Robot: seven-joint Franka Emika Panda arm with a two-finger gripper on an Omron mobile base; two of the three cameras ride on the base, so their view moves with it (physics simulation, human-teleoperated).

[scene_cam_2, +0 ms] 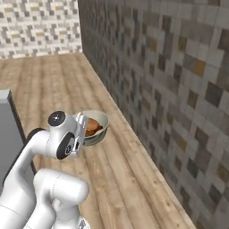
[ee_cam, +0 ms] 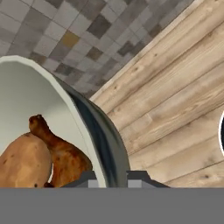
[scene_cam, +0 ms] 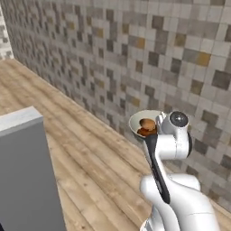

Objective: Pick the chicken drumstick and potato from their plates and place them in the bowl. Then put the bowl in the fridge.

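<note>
The bowl (ee_cam: 52, 109), cream-white inside and grey outside with a thin rim, hangs in the air above the wooden floor, close to the tiled wall and roughly level. Inside it the chicken drumstick (ee_cam: 61, 151), dark reddish-brown with its bony end up, lies against the potato (ee_cam: 22, 162), a smooth, paler orange-brown lump beside it.
</note>
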